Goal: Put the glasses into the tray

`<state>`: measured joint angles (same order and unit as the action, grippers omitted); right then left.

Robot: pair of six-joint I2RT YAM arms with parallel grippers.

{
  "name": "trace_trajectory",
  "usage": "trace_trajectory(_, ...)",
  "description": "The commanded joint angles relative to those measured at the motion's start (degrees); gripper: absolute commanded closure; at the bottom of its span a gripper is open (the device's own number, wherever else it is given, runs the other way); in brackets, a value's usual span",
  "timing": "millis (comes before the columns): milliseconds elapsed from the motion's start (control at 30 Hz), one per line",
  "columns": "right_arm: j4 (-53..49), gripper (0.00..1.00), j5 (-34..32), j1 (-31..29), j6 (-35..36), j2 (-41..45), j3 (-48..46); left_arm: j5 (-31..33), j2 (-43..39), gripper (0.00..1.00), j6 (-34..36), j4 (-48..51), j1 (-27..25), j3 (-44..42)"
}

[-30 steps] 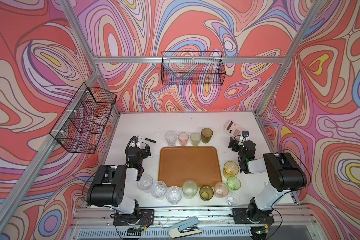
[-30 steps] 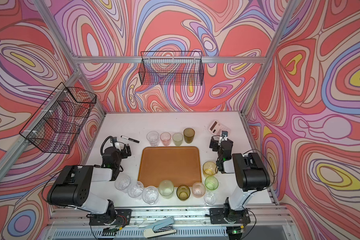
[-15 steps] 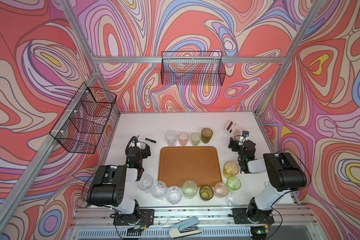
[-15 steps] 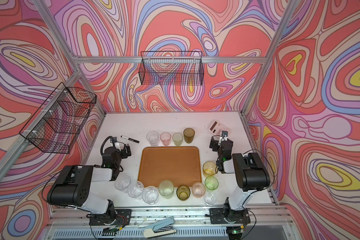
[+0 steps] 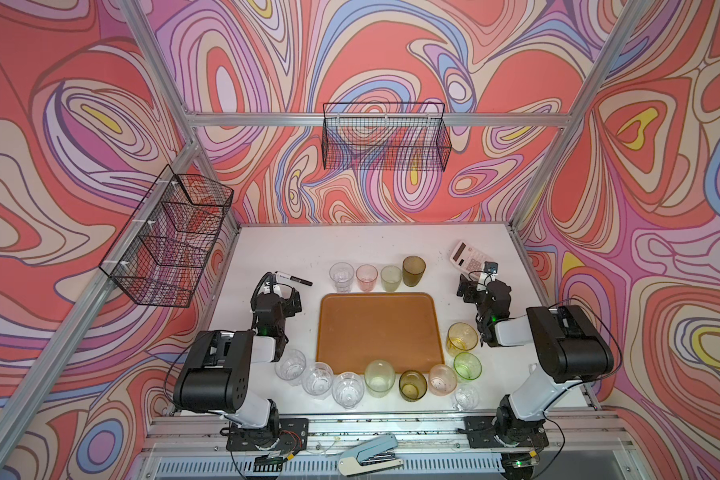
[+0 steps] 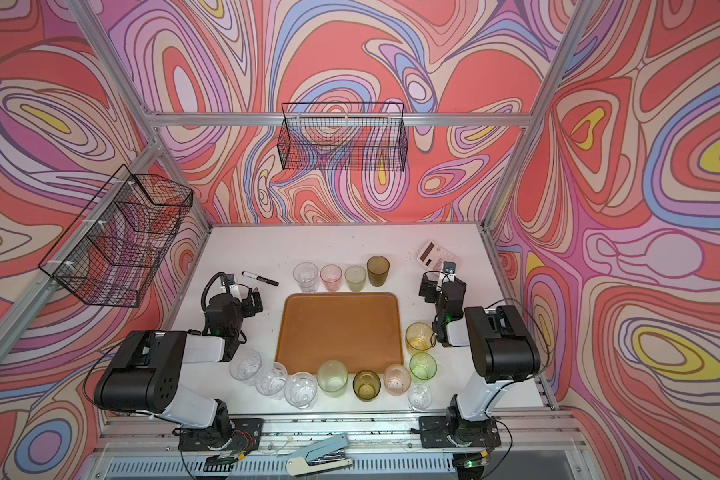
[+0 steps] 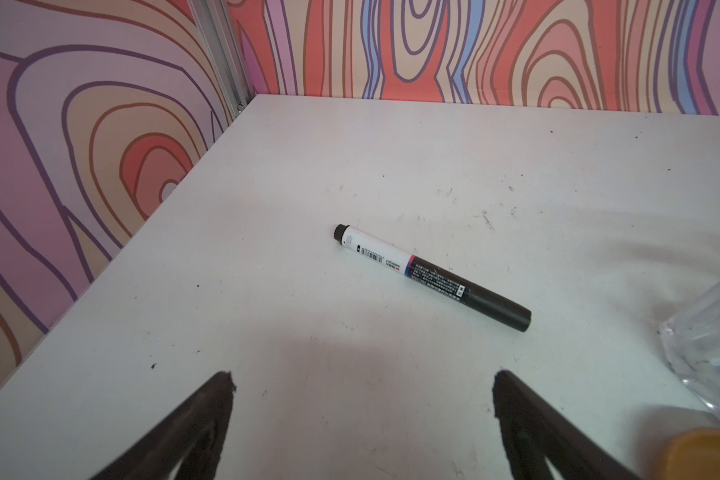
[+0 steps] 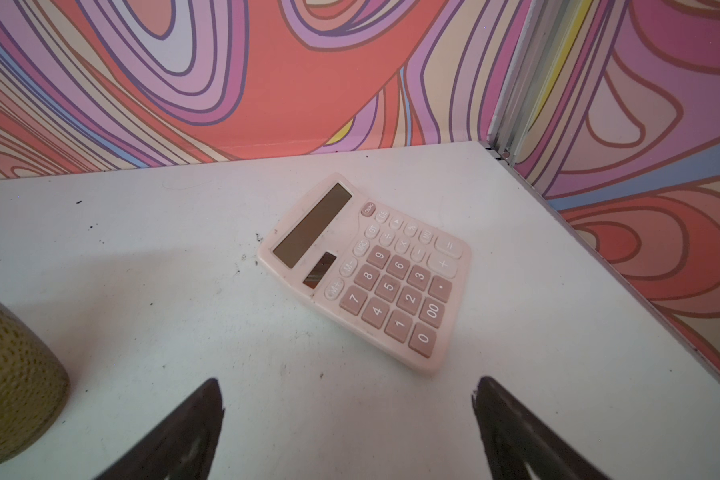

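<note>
Ahead of the left gripper (image 7: 362,380), spread wide, lies one marker (image 7: 432,277); ahead of the right gripper (image 8: 348,386), likewise spread, one pink calculator (image 8: 366,272). Thirteen smooth or ribbed glasses (image 5: 380,377) stand beside one flat, round-cornered orange-brown tray (image 5: 377,328).

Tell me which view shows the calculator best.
The right wrist view: the calculator lies mid-frame, large, with legible keys. Both top views show it small, keys unreadable; the left wrist view misses it.

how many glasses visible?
13. Behind the tray: clear glass, pink glass, pale green glass, olive-brown glass. Near-side row: three clear tumblers, pale green tumbler, olive tumbler, pink tumbler, small clear tumbler. Its right: amber glass, bright green glass.
</note>
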<state>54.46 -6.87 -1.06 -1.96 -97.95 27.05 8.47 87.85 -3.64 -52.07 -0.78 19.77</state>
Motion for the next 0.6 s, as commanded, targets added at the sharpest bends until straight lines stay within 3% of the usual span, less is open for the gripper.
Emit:
trace_trajectory(0, 0.7, 0.02, -0.2, 0.2, 0.3, -0.6, -0.3, 0.7, 0.4, 0.00, 0.4, -0.7, -0.2, 0.7)
trace_trajectory(267, 0.1, 0.02, 1.6, 0.1, 1.5, 0.5, -0.3, 6.0, -1.3, 0.00, 0.3, -2.8, -1.7, -1.0)
trace_trajectory(433, -8.8, 0.02, -0.1, -0.1, 1.2, 6.8, 1.9, 8.4, -2.5, 0.00, 3.3, -6.8, -4.1, -3.0)
trace_trajectory(567, -23.1, 0.02, -2.4, -0.2, -0.9, 10.5, 7.1, 13.0, -8.7, 0.00, 4.0, 7.4, -6.3, 2.0)
